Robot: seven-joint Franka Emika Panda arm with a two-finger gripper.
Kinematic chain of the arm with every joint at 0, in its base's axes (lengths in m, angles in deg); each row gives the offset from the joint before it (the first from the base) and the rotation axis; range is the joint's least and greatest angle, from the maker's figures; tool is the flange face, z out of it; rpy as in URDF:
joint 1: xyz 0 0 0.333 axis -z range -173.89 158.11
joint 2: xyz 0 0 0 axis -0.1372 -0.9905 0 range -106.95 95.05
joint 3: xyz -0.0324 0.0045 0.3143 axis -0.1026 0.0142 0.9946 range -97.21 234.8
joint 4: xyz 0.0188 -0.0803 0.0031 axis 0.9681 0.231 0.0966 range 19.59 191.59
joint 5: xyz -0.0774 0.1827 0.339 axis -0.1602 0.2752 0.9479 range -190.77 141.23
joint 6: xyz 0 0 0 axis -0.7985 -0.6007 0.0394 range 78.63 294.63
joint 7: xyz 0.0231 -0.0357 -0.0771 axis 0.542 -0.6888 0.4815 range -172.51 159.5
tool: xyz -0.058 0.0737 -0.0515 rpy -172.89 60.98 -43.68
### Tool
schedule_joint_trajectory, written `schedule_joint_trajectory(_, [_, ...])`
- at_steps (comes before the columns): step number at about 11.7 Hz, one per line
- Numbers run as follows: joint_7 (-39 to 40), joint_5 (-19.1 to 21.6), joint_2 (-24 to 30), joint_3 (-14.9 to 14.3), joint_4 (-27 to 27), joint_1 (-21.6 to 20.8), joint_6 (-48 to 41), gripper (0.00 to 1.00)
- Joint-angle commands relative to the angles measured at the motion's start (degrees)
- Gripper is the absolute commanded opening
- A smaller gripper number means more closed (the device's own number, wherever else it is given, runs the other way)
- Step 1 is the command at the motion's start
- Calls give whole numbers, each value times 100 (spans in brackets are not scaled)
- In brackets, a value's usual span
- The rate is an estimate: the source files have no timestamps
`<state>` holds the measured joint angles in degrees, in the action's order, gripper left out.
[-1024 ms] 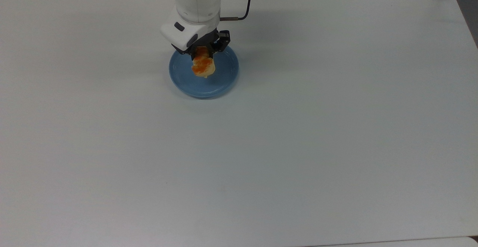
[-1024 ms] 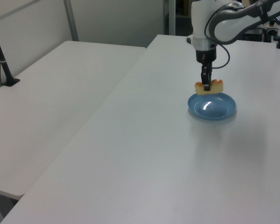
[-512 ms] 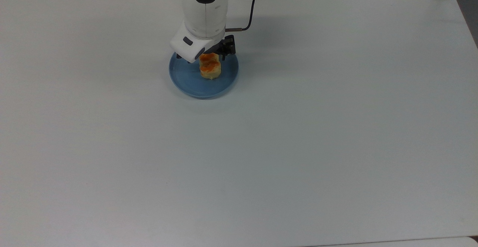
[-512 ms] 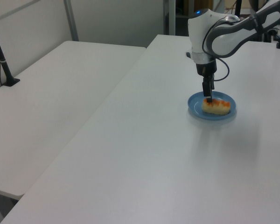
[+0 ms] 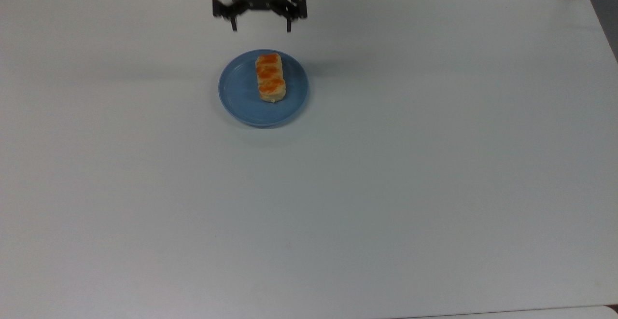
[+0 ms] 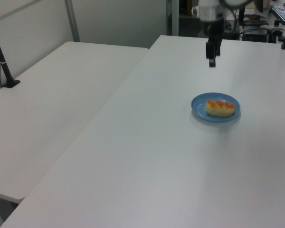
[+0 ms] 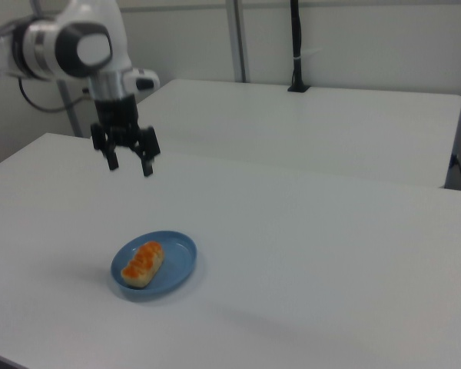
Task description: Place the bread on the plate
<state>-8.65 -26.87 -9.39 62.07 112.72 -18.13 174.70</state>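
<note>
The bread [image 5: 270,77] lay flat on the blue plate [image 5: 241,97], task apparently done, while my gripper [image 5: 261,28] hung above, jaws spread wide and empty.

One bread [image 5: 270,76] loaf, marked with three orange-brown glazed patches. One round blue plate [image 5: 240,94]. One robot arm with one end effector [image 5: 261,28], which has two fingers [image 5: 234,23] spread apart and nothing between them. The loaf and plate sit together, one on the other, below the end effector and apart from it. One white counter [image 5: 386,164] carries them. The left view shows a second white counter [image 6: 52,99] farther from the end effector.
</note>
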Motion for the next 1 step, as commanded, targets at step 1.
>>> schedule_joint_trajectory(1, [-208, 34, 124, 242, -379, 443, -269, 100])
